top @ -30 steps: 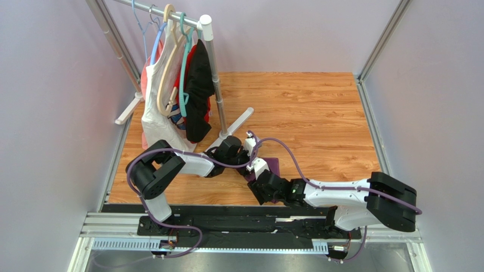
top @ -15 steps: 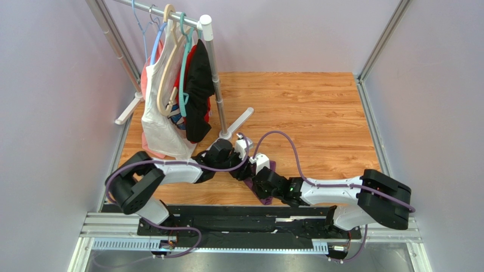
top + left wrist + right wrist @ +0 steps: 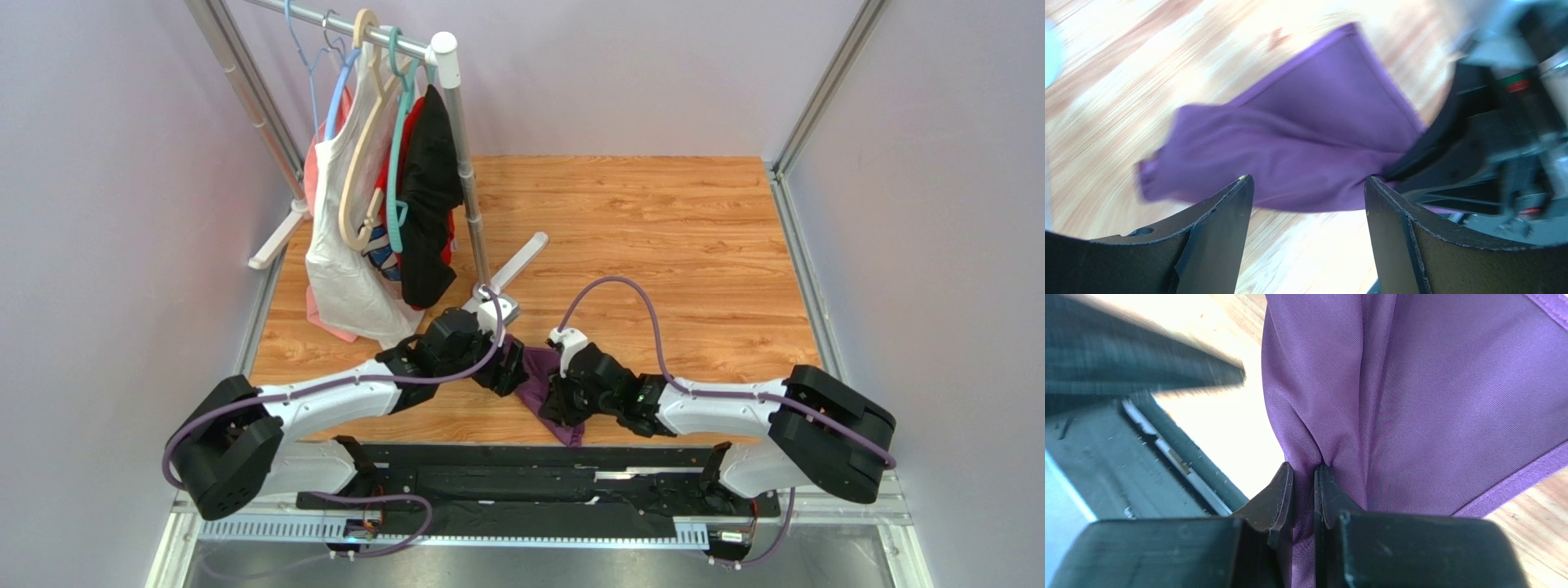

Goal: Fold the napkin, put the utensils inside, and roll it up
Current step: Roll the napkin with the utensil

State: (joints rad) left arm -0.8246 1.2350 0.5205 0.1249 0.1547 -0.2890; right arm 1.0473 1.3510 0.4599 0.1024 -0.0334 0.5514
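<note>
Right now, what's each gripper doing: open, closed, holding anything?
Left gripper: open, holding nothing, over the napkin.
Right gripper: closed, pinching a bunched fold of the napkin.

napkin (image 3: 1309,153): 1 | arms (image 3: 331,398) (image 3: 724,410): 2 | clothes rack (image 3: 464,159): 1

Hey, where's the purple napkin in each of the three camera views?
Top external: napkin sits low centre.
Left wrist: napkin lies mid-frame, spreading left.
Right wrist: napkin fills the upper right.
Shared landmark: the right hand pinching the napkin, lower centre in right wrist, at right in left wrist, beside the cloth in top external.
</note>
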